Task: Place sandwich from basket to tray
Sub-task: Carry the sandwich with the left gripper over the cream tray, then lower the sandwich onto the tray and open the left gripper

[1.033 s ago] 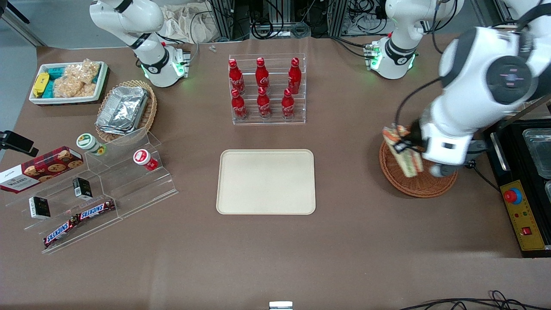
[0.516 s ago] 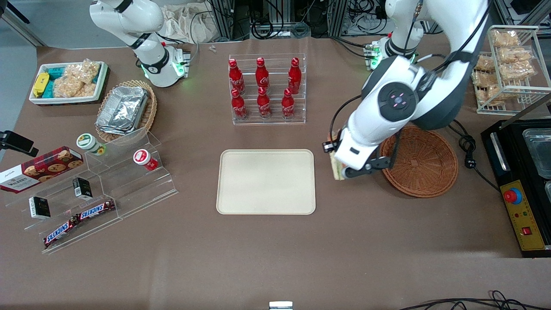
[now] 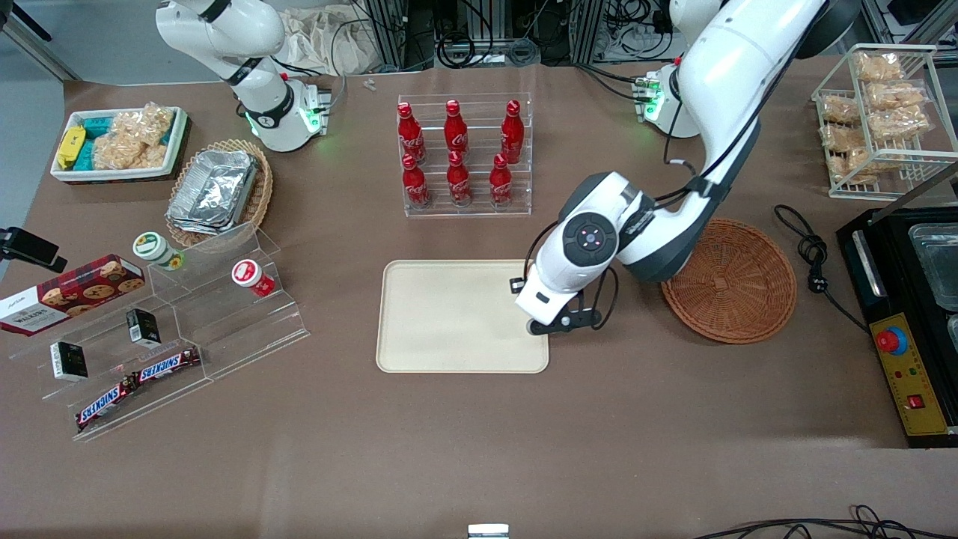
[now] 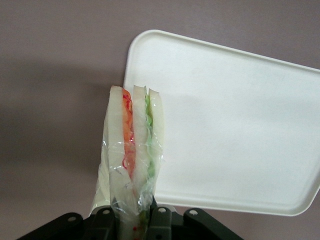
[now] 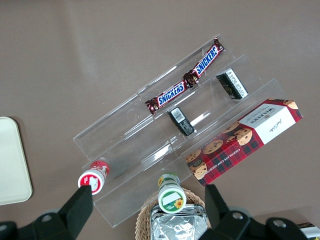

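Observation:
My left gripper hangs over the end of the beige tray that lies toward the working arm. It is shut on the sandwich, a wrapped wedge of white bread with orange-red and green layers, held upright between the fingers. In the left wrist view the gripper holds the sandwich above the tray's rim, partly over the brown table. In the front view the wrist hides the sandwich. The round reddish-brown wicker basket stands empty beside the tray, toward the working arm's end.
A clear rack of red bottles stands farther from the front camera than the tray. An acrylic step stand with snacks lies toward the parked arm's end. A wire rack of bagged snacks, a cable and a black box lie toward the working arm's end.
My gripper has carried the sandwich down from above the basket and sideways across the table to the tray's edge. The basket is now empty.

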Robot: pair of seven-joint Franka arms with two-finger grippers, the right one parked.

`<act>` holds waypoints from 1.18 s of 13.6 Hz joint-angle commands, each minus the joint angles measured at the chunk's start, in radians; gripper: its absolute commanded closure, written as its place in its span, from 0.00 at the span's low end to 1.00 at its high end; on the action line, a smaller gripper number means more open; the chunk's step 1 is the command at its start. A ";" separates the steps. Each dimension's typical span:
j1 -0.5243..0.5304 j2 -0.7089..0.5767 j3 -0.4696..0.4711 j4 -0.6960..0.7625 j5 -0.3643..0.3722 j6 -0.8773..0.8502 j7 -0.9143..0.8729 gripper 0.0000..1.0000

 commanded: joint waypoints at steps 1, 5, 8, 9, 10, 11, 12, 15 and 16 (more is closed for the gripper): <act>-0.042 0.078 0.001 0.044 0.054 0.077 -0.056 1.00; -0.054 0.164 0.001 0.063 0.185 0.140 -0.142 0.76; -0.054 0.170 0.001 0.064 0.183 0.141 -0.136 0.01; -0.053 0.169 0.001 0.064 0.183 0.141 -0.138 0.00; -0.051 0.167 0.001 0.064 0.182 0.141 -0.138 0.00; -0.050 0.166 0.001 0.064 0.180 0.141 -0.139 0.00; -0.049 0.164 0.001 0.064 0.180 0.140 -0.141 0.00; -0.043 0.153 0.001 0.066 0.179 0.134 -0.141 0.00; -0.042 0.141 0.001 0.073 0.180 0.129 -0.142 0.00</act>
